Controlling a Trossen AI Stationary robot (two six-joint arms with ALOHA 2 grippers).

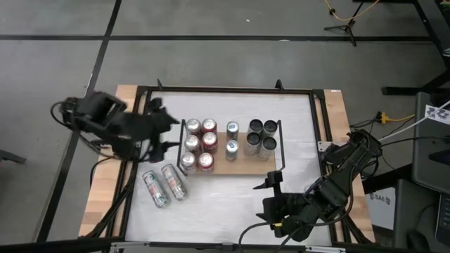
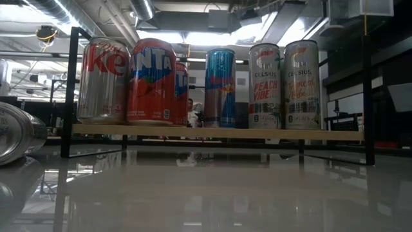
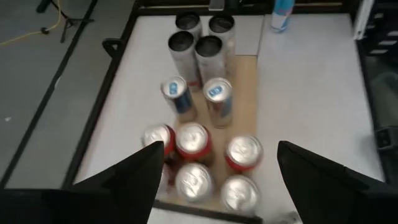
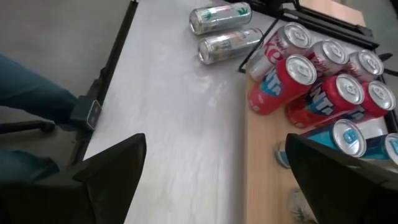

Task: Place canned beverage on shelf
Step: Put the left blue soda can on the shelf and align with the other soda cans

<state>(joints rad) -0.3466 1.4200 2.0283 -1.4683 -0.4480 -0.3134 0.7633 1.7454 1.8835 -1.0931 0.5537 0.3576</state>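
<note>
The shelf [image 1: 246, 165] is a small wooden board with black end rails at the table's middle. Standing on it are several red and silver cans [image 1: 199, 144] at its left end, two slim blue cans [image 1: 231, 139] in the middle and several dark-topped cans [image 1: 261, 137] at its right end. Two silver cans [image 1: 165, 185] lie on their sides on the white table, near-left of the shelf. My left gripper [image 1: 167, 130] hovers open just left of the shelf, above the left-end cans [image 3: 193, 140]. My right gripper [image 1: 271, 195] hangs open near the front edge, right of the lying cans [image 4: 224, 28].
Black frame rails [image 1: 133, 140] run around the white tabletop. In the low view the shelf's cans [image 2: 151, 80] stand in a row and one lying can [image 2: 16, 132] shows at the left. A person's leg in blue trousers [image 4: 25, 87] is beyond the table's edge.
</note>
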